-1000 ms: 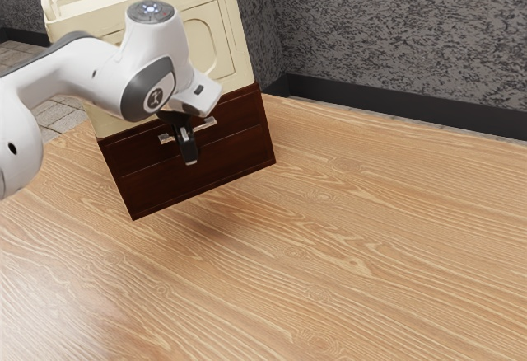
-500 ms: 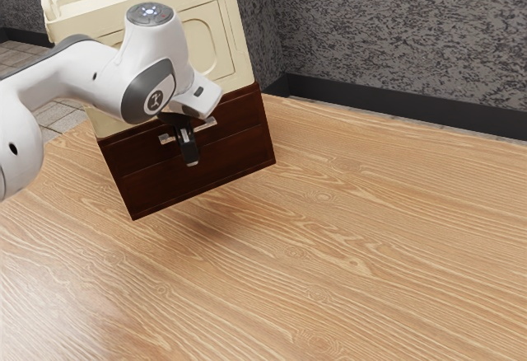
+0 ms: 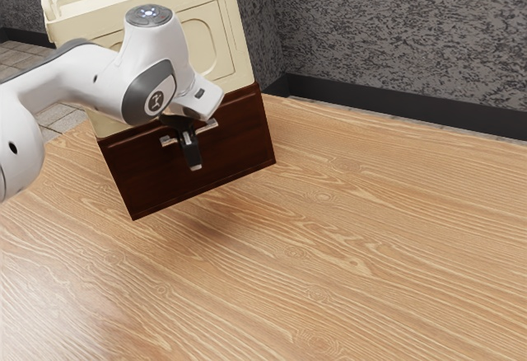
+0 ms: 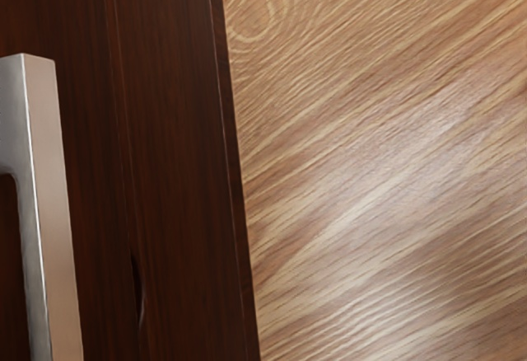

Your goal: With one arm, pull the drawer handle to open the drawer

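Because I cannot tell how open the claw (image 3: 194, 163) is, or whether it holds the handle (image 4: 56, 213), secure grip should come before straight, slow pull of the drawer (image 3: 239, 126).

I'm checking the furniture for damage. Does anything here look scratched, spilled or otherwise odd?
One small thing: a thin dark sliver on the brown front, off to one side of the metal handle. It could be a chip, grain or shadow; I can't tell. I see no spill.
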